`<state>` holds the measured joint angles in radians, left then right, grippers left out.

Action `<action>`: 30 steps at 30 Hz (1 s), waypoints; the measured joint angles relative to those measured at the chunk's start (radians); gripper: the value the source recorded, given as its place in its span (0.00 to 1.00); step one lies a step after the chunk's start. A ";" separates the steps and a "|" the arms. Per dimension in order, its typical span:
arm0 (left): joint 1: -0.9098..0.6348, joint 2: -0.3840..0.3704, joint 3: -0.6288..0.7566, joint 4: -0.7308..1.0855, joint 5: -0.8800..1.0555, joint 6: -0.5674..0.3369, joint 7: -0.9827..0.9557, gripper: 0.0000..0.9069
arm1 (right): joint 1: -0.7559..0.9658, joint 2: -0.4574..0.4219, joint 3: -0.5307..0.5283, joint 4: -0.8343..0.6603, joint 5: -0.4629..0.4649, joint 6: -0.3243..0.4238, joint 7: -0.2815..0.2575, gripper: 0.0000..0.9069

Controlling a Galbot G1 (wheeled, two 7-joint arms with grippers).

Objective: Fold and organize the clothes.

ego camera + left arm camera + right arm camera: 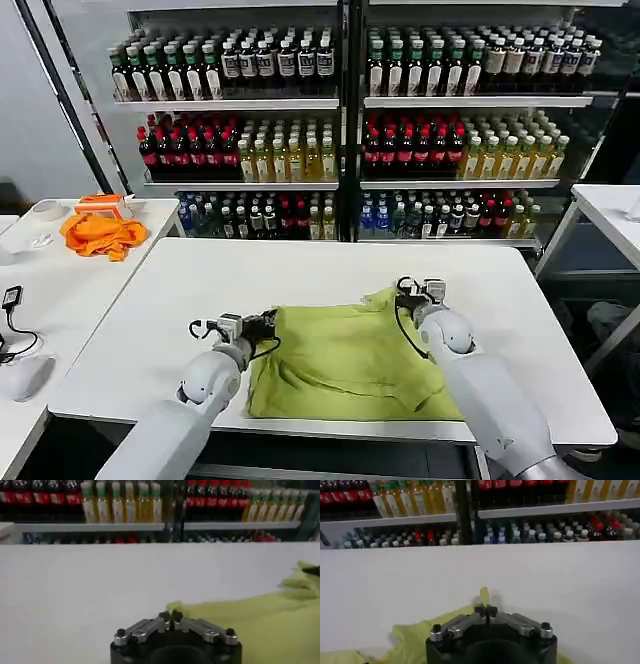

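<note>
The lime T-shirt point(345, 362) lies partly folded on the white table point(250, 270), near the front edge. My left gripper point(272, 322) sits low at the shirt's far left corner. In the left wrist view its fingertips point(171, 616) are shut together, with the corner of the T-shirt point(260, 625) pinched between them. My right gripper point(405, 293) is at the shirt's far right corner, where the cloth is bunched up. In the right wrist view its gripper point(485, 611) is shut, and a sliver of the T-shirt point(415, 632) sticks up past the tips.
A bright orange cloth point(100, 235) lies on the side table at the left, with a cable and mouse point(25, 375) nearer me. Drink shelves point(340, 100) stand behind the table. Another white table point(610, 215) stands at the right.
</note>
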<state>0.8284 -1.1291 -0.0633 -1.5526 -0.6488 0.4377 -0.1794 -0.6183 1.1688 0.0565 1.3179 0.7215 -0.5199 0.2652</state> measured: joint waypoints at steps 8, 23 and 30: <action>0.030 0.027 -0.023 -0.074 -0.024 -0.026 0.015 0.02 | -0.053 -0.048 0.039 0.136 -0.003 0.000 0.007 0.00; 0.143 0.088 -0.070 -0.246 -0.025 -0.032 0.044 0.01 | -0.264 -0.171 0.175 0.453 0.003 -0.011 0.017 0.00; 0.220 0.117 -0.097 -0.326 -0.018 -0.030 0.053 0.01 | -0.410 -0.212 0.263 0.597 0.007 -0.022 0.022 0.00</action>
<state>1.0482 -1.0124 -0.1599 -1.8782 -0.6663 0.4080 -0.1266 -1.0288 0.9564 0.3196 1.9154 0.7284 -0.5419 0.2872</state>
